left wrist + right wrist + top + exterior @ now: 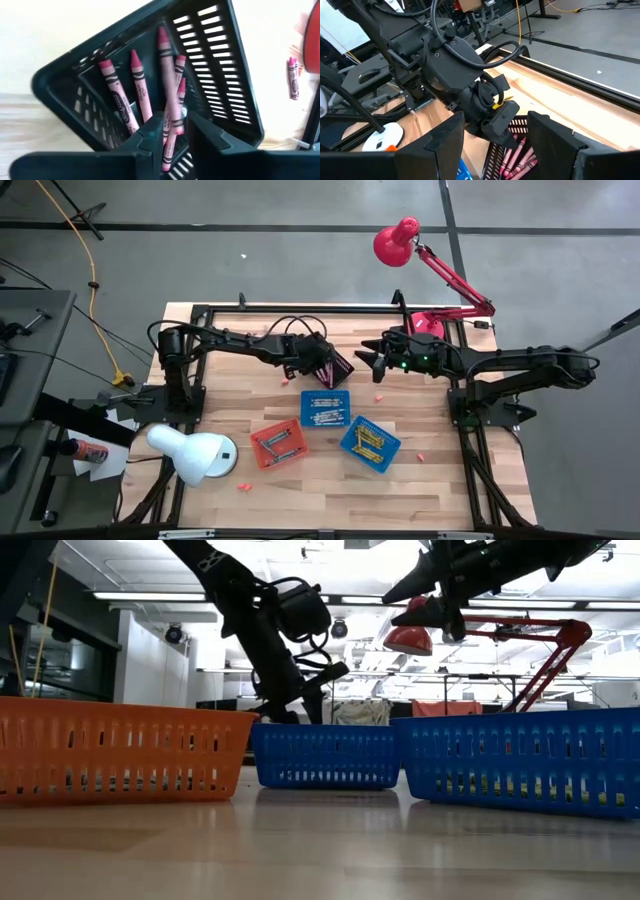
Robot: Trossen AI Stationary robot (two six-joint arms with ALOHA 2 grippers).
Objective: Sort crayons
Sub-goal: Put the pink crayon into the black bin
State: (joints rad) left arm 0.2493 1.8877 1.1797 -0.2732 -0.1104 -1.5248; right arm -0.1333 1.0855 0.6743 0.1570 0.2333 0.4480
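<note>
A black mesh basket at the table's far middle holds several pink crayons lying on its floor. My left gripper hangs over the basket, pointing steeply down, fingers parted. One pink crayon stands between them, its far end among the others. My right gripper hovers open and empty just right of the basket, raised above the table, looking at the left hand. My left gripper has a pink crayon's lower half between its parted fingers, which come slanting down from above and lie across it. A gap shows beside one finger. Whether the other finger touches the crayon, I cannot tell.
Two blue baskets and a red-orange basket, each with crayons, stand nearer the front. Loose crayons lie on the table. A white lamp and a red lamp stand at the edges.
</note>
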